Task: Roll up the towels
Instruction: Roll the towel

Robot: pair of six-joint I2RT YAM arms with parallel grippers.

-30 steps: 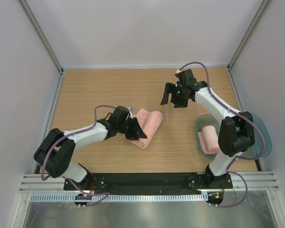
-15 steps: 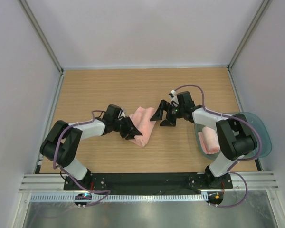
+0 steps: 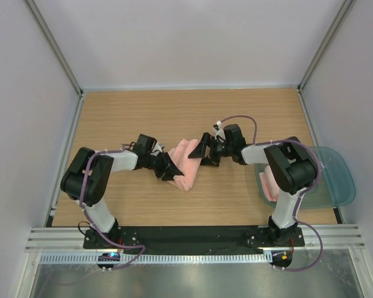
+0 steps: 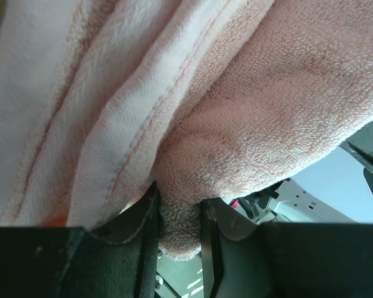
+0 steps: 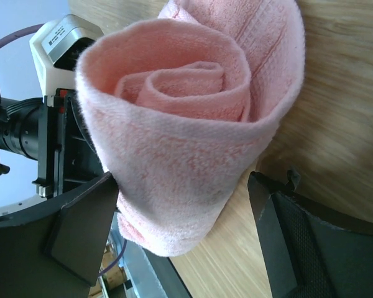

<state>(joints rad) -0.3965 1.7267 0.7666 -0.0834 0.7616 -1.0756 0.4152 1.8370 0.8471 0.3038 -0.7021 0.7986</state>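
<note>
So the right gripper (image 3: 202, 151) has just swung in from the far side of the wooden table (image 3: 124, 118), jaws spreading wide; now they straddle the rolled end of the soft salmon-pink terry towel (image 3: 188, 159) at the table's middle, not clamping it; the left gripper (image 3: 169, 171) stays pinched narrow on the opposite edge; we reckon both arms finish this roll next; the translucent teal-grey plastic tray (image 3: 339, 186) at the right edge holds a second pink towel roll (image 3: 267, 185).
</note>
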